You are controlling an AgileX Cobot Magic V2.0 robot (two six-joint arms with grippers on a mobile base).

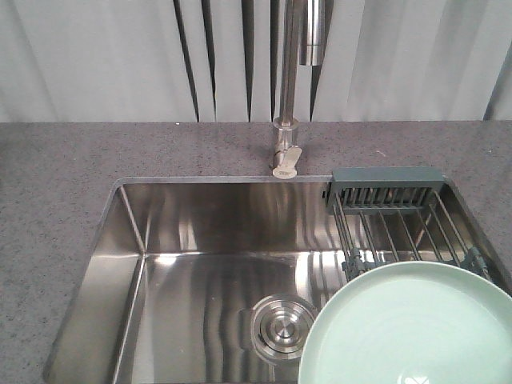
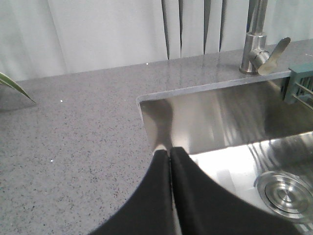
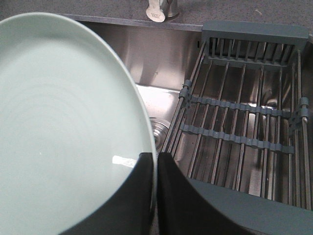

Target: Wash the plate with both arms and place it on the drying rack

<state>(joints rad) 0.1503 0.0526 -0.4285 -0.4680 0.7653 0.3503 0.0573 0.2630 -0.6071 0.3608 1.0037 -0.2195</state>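
Note:
The pale mint-green plate (image 1: 412, 328) fills the lower right of the front view, held above the sink and overlapping the near end of the drying rack (image 1: 396, 216). In the right wrist view my right gripper (image 3: 155, 159) is shut on the rim of the plate (image 3: 63, 122), one black finger on each face, with the drying rack (image 3: 239, 122) just to its right. My left gripper (image 2: 169, 152) is shut with nothing in it, hovering over the sink's front-left edge. Neither gripper shows in the front view.
The steel sink (image 1: 192, 240) has a round drain (image 1: 282, 326) near the plate's left edge. A tall faucet (image 1: 288, 88) stands behind the basin with its lever (image 1: 286, 162). Grey speckled countertop (image 1: 56, 200) surrounds the sink. A green leaf tip (image 2: 12, 85) pokes in at the left.

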